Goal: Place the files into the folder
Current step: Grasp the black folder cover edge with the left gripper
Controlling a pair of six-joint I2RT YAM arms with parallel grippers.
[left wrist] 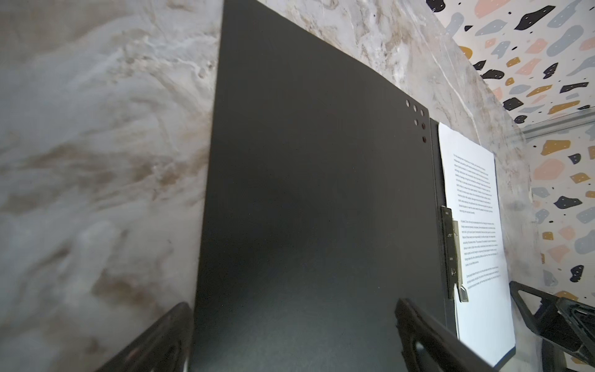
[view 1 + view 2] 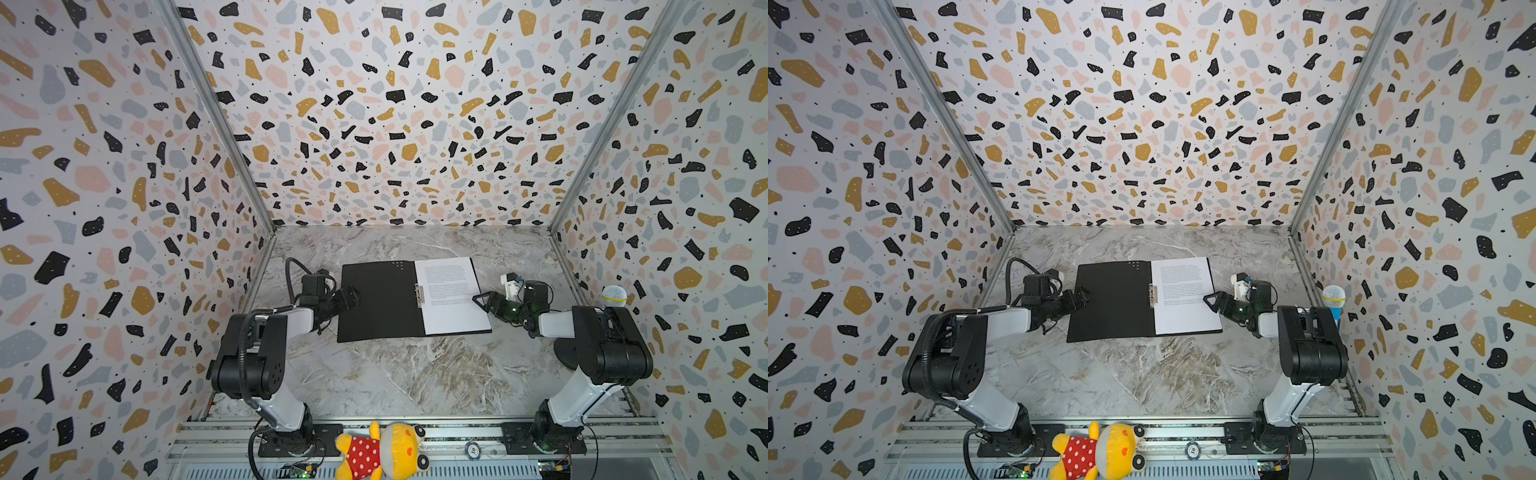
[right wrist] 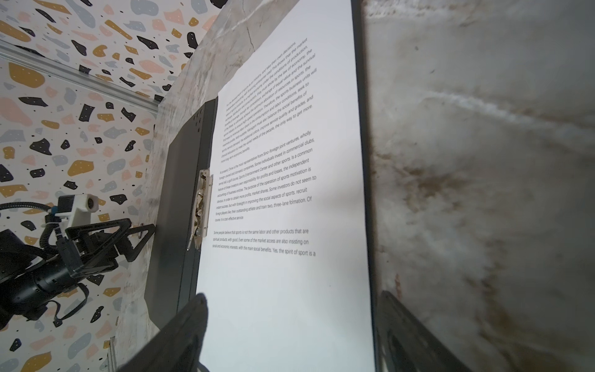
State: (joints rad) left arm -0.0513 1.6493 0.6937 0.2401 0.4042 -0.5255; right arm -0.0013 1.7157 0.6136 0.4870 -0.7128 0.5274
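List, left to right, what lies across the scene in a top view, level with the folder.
left claw → open folder → metal clip → printed sheet → right claw → toy microphone

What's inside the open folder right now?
A text-printed sheet lies on the right half of the folder, beside the metal clip; the left half is bare black. Whether a second sheet sits under it is hidden.

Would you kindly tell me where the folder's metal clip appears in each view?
Top view: the metal clip sits mid-scene, on the spine of the folder.
Top view: the clip sits on the same spine.
Left wrist: the clip lies between the black cover and the printed sheet.
Right wrist: the clip lies beside the sheet's text.
Shared landmark: the printed sheet, in all four.
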